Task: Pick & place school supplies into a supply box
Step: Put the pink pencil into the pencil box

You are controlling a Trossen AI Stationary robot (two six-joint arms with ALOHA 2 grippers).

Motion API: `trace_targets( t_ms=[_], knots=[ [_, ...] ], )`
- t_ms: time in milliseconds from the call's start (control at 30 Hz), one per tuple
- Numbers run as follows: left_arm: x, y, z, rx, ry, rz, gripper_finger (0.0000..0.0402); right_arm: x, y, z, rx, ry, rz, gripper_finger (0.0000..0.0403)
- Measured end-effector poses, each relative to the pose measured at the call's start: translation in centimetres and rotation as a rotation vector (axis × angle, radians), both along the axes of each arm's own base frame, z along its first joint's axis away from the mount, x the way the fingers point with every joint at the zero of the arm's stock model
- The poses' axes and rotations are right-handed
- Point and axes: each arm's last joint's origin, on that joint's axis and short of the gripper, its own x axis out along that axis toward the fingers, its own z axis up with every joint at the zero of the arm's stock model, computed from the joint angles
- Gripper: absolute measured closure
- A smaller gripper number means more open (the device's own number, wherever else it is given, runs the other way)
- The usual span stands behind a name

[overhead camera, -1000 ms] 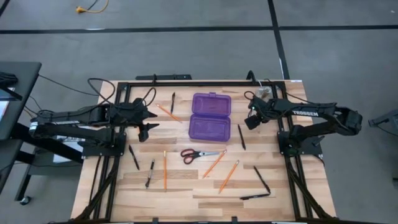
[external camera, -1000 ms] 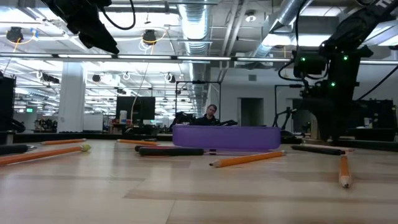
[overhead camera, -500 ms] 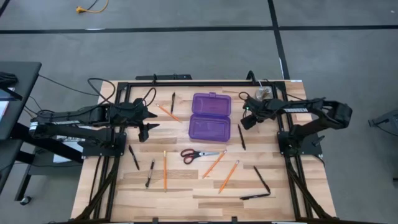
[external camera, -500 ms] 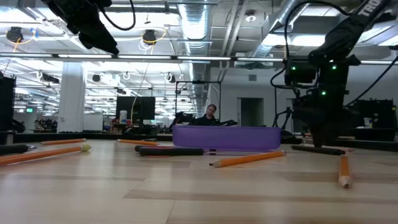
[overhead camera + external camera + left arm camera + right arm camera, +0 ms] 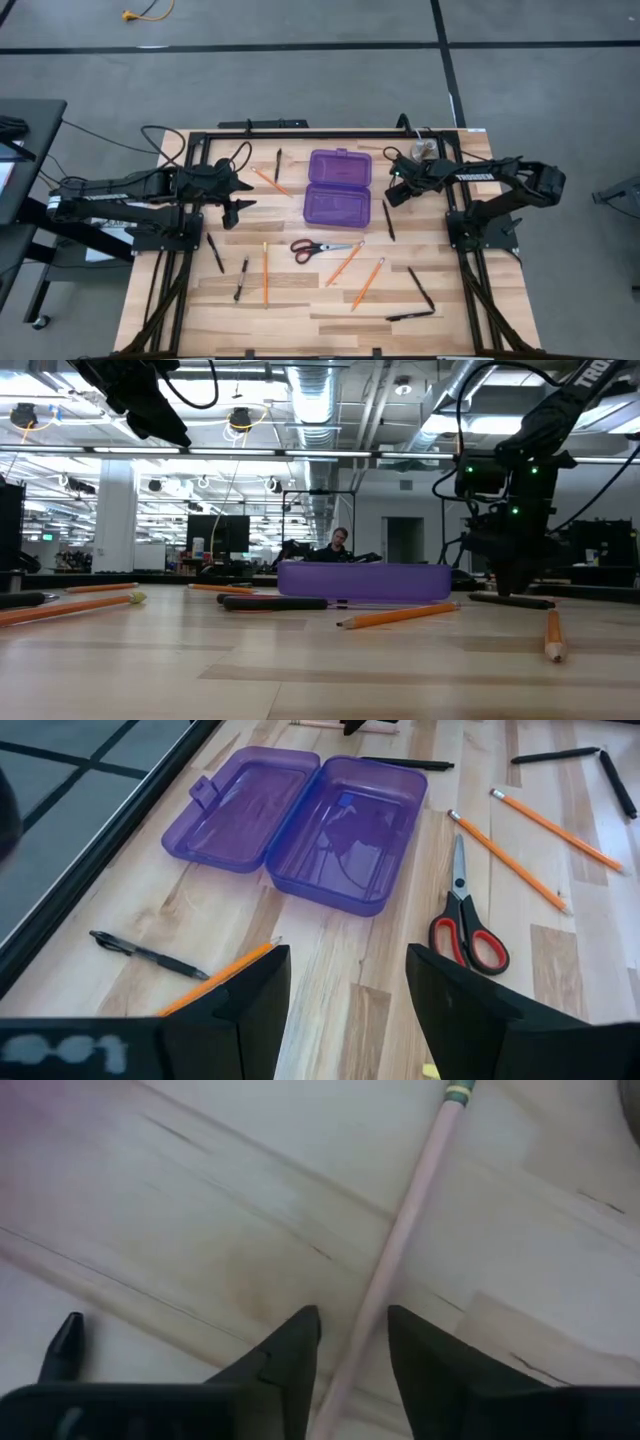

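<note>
The supply box (image 5: 338, 188), a purple case, lies open at the table's middle, also in the left wrist view (image 5: 300, 820). Scissors (image 5: 325, 248), orange pencils (image 5: 345, 263) and black pens (image 5: 388, 220) lie scattered on the wood. My right gripper (image 5: 392, 196) is low over the table just right of the box, open, fingers pointing down. A pale pencil (image 5: 400, 1240) lies flat between its fingers (image 5: 295, 1350); the gripper hides it in the high view. My left gripper (image 5: 345, 1020) waits open, high over the table's far left. My right gripper stands over the pencil's shaft (image 5: 362, 1350) from above, one finger on each side, fingers across it. The gap is wider than the pencil. I cannot tell whether a finger touches it. The pencil lies on the table.
A black pen's tip (image 5: 65, 1348) lies close beside the right gripper. More pens (image 5: 420, 288) and pencils (image 5: 265, 272) cover the table's near half. A black frame rail (image 5: 330, 133) runs along the far edge. A person shows far behind the table (image 5: 340, 542).
My right gripper has come down toward the table and a little toward the box; it now stands low beside the box's right side. The left arm and all the supplies have kept still.
</note>
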Motion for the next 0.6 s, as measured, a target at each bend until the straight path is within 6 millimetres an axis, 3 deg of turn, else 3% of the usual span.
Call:
trace_targets(
  t_ms=[600],
  knots=[
    [-0.01, 0.0, 0.01, -0.003, 0.0, 0.003, 0.0211, 0.03, -0.01, 0.06, 0.002, -0.012, -0.025, 0.0358]
  ],
)
